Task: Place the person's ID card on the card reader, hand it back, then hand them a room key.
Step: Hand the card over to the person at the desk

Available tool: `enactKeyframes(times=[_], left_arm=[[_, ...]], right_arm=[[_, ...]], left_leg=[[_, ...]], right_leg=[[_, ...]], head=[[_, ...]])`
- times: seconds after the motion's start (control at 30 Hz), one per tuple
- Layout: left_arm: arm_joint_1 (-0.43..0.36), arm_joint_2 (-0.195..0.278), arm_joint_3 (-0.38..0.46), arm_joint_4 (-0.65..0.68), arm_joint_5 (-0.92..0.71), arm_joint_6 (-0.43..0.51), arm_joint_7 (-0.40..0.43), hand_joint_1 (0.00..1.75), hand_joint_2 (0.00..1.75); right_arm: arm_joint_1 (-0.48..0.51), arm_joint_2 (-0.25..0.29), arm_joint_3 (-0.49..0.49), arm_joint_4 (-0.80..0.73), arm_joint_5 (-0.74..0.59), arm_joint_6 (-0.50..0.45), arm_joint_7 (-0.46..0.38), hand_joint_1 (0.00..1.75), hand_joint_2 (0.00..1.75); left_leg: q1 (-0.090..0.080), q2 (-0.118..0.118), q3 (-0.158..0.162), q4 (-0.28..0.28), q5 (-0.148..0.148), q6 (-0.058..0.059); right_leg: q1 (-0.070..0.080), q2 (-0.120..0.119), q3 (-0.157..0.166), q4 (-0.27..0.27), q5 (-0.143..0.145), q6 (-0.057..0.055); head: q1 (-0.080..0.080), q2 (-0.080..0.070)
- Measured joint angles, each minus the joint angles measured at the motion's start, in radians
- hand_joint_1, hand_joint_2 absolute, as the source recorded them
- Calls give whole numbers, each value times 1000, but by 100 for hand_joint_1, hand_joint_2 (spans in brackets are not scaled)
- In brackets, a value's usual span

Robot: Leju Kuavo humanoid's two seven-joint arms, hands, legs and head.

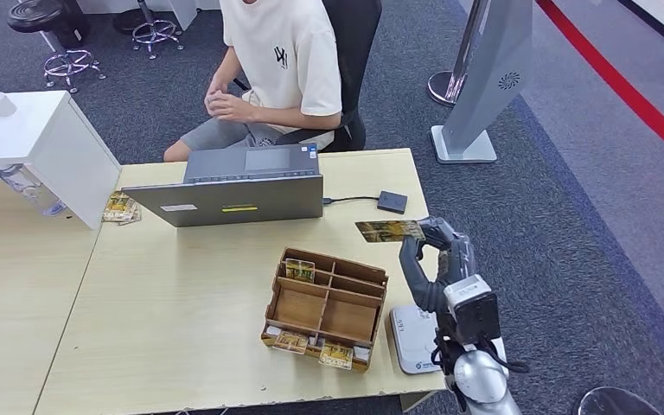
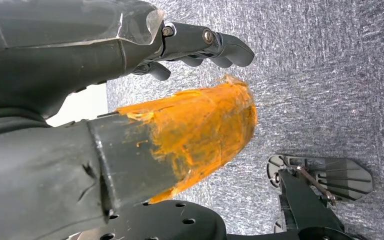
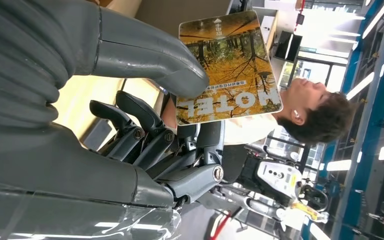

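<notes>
Right hand (image 1: 437, 246) is clamped on the room key card (image 1: 389, 231), thumb on its printed face, card held above the worktop (image 1: 181, 328). Card is steeply tilted, long axis extending leftward from the hand, toward the laptop (image 1: 242, 186). Left hand (image 2: 200, 45) holds nothing, fingers loosely curled, hanging over the carpet.

The room key card (image 3: 228, 67) pinched in the right hand (image 3: 145, 100) carries the one clear word: "HOTEL" in large white capitals, printed over a picture of yellow autumn trees and seen upside down in the right wrist view. A line of small characters beside that word and a white arrow mark at the card's far end are too small to read. The person's pale T-shirt (image 1: 281, 52) bears a small dark chest mark, illegible. The yellow strip on the laptop (image 1: 238, 186) cannot be read either.
</notes>
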Motion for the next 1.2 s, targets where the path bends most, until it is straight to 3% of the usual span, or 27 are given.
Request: enactKeyframes(times=[0.3,0.47,0.6,0.7,0.97,1.2], left_arm=[[-4,-4,-5,0,-14,-2,13,0,0],[-12,-9,-9,0,-52,-6,32,0,0],[-18,-11,-12,0,-64,-9,38,0,0],[-22,-13,-15,0,-90,-18,50,0,0],[-44,-25,-17,0,-174,-49,93,0,0],[-59,-32,-17,0,-210,-62,107,0,0]], right_arm=[[-24,2,57,0,207,-86,12,175,175],[-96,4,122,31,395,-192,52,175,175],[-142,6,161,56,452,-224,71,175,175],[-189,9,186,86,571,-269,98,175,175],[-392,84,207,234,941,-292,182,175,175],[-492,151,191,356,1126,-293,216,175,175]], left_leg=[[0,0,0,0,0,0],[0,0,0,0,0,0],[0,0,0,0,1,-1],[0,0,0,0,1,-1],[0,0,0,0,2,-2],[0,0,0,0,2,-2]], right_leg=[[0,0,0,0,0,0],[0,0,0,0,0,0],[0,0,0,0,0,0],[0,0,0,0,0,0],[0,0,0,1,1,-1],[0,0,0,1,1,-1]], head=[[0,0],[0,0],[0,0],[0,0],[0,0],[0,0]])
